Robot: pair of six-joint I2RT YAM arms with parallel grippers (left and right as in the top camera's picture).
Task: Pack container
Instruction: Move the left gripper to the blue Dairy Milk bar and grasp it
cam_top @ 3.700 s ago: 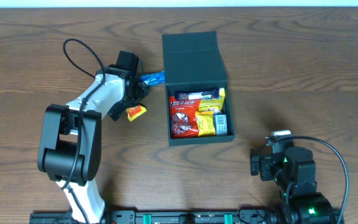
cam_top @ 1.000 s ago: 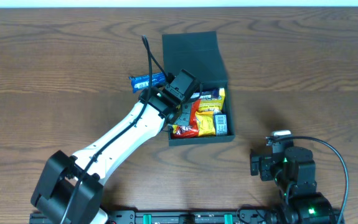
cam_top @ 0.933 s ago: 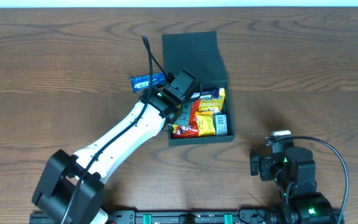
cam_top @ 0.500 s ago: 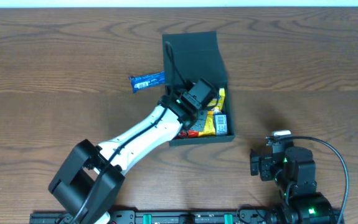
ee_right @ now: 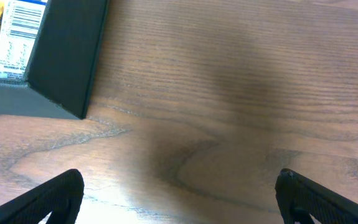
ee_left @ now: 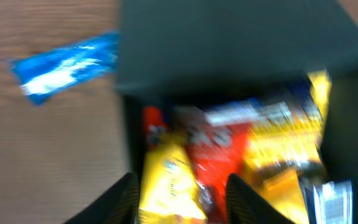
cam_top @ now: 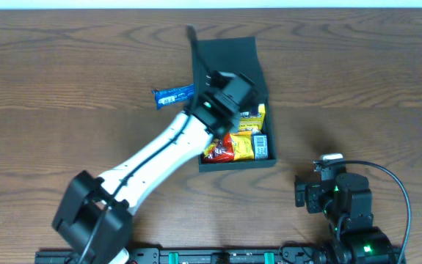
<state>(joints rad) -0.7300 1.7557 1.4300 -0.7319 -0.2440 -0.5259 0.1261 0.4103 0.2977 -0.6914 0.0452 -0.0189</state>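
The dark teal-green square cardboard container (cam_top: pixel 236 163) is sitting lid-up on the brown wooden table (cam_top: pixel 343 73). The left gripper (ee_left: pixel 180 186) is hovering over its red and yellow snack packets (cam_top: pixel 241 144), jaws partly spread; the right gripper (ee_right: pixel 179 177) is spread wide

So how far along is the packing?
Mostly done: red and yellow packets already lie in the box. Right now the left gripper hovers open above them, holding nothing. Still to do: the blue packet on the table beside the box, and the lid, which is open. The right gripper sits open, aside.
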